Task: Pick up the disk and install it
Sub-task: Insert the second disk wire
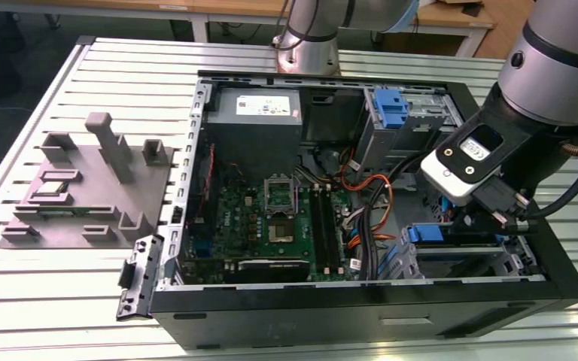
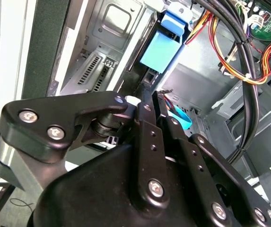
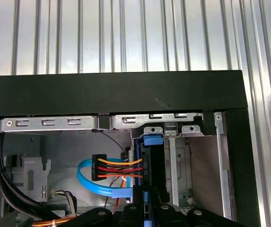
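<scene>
- Slatted metal table (image 1: 58,301), pale silver, with wooden desks behind its far edge.
- An open black computer case (image 1: 369,316) lies on its side and takes up most of the table, from the middle to the edge on the exterior view's right.
- A grey plastic fixture (image 1: 88,188) with upright posts sits on the table beside the case, towards the edge on the exterior view's left.
- Inside the case: a green motherboard (image 1: 269,218) in the middle, a grey power supply (image 1: 254,113) at the far edge, and an upright blue latch piece (image 1: 390,105) on a metal cage at the far corner on the exterior view's right.
- The disk (image 3: 149,170) is seen edge-on in the first wrist view, a thin dark slab with a blue plastic bracket at its far end.
- It stands on edge in the metal drive cage (image 3: 182,161) by a corner of the case, with an empty bay between it and the black case wall.
- A blue data cable (image 3: 95,182) and a black connector with orange and red wires (image 3: 97,172) hang just beside the disk.
- The gripper (image 3: 149,210) reaches down into that corner of the case in the exterior view (image 1: 495,218).
- Its black fingers (image 3: 162,209) are drawn close together, one each side of the disk's near edge, clamped on it.
- In the second wrist view the gripper (image 2: 142,101) has its linkages folded inward and its tips nearly meeting.
</scene>
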Robot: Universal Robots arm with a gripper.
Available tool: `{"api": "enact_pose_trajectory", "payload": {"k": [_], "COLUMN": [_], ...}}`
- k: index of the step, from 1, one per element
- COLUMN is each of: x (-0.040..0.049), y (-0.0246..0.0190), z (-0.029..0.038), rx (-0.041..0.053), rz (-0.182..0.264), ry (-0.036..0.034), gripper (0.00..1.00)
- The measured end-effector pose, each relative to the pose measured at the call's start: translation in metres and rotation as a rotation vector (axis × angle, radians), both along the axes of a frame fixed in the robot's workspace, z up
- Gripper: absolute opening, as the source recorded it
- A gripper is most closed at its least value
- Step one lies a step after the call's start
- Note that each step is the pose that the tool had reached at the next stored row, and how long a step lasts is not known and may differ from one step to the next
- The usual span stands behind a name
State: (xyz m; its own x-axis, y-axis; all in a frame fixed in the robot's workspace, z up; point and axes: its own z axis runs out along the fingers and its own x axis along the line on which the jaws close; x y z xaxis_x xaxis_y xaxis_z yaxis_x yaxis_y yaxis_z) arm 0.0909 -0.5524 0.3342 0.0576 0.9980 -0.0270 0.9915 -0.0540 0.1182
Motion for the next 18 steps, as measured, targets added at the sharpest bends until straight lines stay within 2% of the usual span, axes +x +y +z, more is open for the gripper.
{"api": "enact_pose_trajectory", "payload": {"k": [18], "x": [0.0011], "y": [-0.0008], "z": [-0.0064], "rx": [0.0011], "rz": [0.000], "ry": [0.0001], "gripper": [0.16]}}
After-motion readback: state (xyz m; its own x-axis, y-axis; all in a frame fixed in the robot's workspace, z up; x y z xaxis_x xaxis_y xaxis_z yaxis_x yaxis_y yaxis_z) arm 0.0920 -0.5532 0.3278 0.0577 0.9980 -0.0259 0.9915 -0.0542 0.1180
